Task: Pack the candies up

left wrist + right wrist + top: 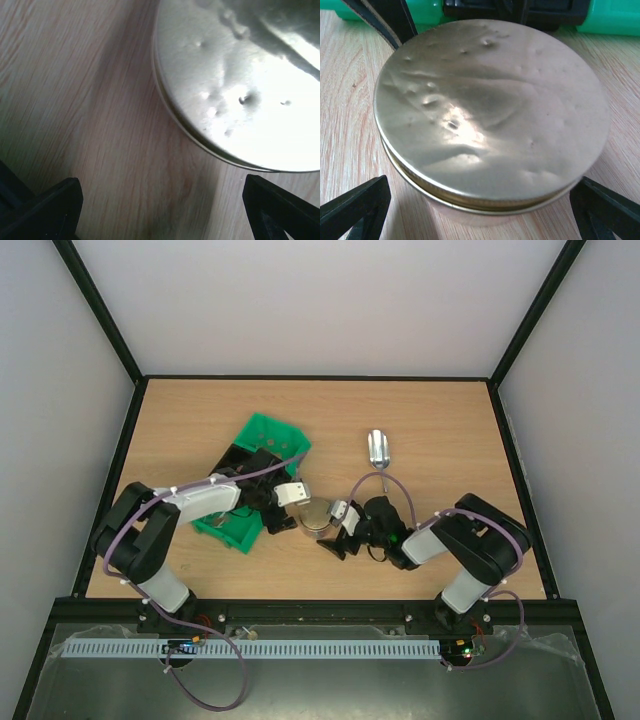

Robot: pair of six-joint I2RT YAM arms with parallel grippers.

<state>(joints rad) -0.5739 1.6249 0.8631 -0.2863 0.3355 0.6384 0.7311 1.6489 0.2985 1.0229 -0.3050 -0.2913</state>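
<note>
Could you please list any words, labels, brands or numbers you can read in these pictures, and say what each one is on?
No text can be read anywhere.
The dented gold lid is bare metal, without print.
The green tray and the metal scoop show no marking, though both are too small in the top view to be sure.

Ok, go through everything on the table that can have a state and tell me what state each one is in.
Jar: upright on the table, closed.
Lid: seated on the jar, dented.
Scoop: lying flat, unheld.
Green tray: on the table, partly hidden by the left arm.
Left gripper: fingers open, holding nothing.
Right gripper: fingers open either side of the jar.
Candies: none visible.
</note>
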